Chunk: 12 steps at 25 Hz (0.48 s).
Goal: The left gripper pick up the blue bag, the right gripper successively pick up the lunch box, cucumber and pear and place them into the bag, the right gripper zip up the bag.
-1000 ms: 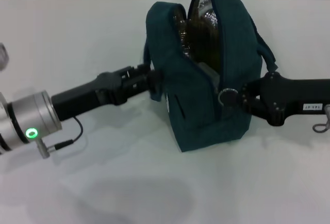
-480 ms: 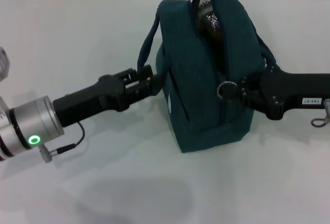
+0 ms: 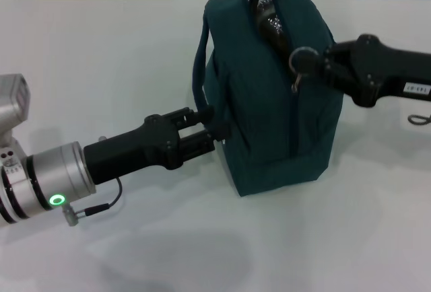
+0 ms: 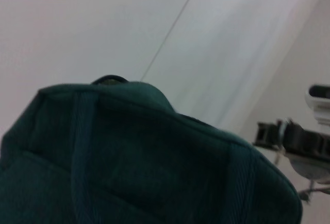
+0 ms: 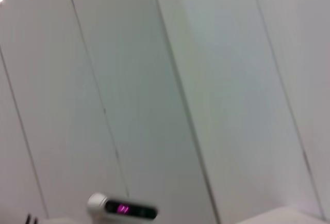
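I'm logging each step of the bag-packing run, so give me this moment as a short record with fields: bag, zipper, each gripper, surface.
bag: blue bag upright on the white table, strap on its left side
zipper: closed along most of the front, a gap at the top shows silver lining
left gripper: left gripper at the bag's lower left side, touching it
right gripper: right gripper at the zipper pull near the bag's top
contents: not visible

blue bag [image 3: 276, 110]: contents hidden | left hand [image 3: 217, 125]: fingertips hidden against bag
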Each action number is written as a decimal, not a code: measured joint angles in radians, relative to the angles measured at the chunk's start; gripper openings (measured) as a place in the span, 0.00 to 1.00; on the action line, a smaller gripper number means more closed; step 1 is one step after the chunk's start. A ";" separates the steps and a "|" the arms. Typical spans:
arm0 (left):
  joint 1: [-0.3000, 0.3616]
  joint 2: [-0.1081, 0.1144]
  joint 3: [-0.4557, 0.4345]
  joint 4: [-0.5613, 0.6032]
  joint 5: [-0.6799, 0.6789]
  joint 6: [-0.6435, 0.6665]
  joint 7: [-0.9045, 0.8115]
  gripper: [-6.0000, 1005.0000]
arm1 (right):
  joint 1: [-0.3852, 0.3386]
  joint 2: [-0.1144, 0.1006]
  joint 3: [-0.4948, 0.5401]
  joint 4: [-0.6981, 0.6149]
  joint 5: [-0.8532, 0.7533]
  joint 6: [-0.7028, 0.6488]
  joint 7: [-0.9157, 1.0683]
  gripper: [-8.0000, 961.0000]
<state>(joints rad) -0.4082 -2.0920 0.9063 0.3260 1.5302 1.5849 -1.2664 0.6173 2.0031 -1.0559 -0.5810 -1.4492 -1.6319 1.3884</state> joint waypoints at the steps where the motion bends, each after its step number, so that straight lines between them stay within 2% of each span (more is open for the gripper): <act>1: -0.002 0.000 0.005 -0.004 -0.001 0.000 0.004 0.57 | 0.003 0.000 0.007 0.001 0.003 0.003 -0.001 0.01; 12: -0.034 -0.006 0.013 -0.045 -0.005 0.000 0.019 0.57 | 0.037 0.007 0.033 0.008 0.011 0.095 -0.037 0.02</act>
<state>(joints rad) -0.4421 -2.0980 0.9189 0.2809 1.5251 1.5851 -1.2475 0.6547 2.0103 -1.0227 -0.5734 -1.4385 -1.5371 1.3515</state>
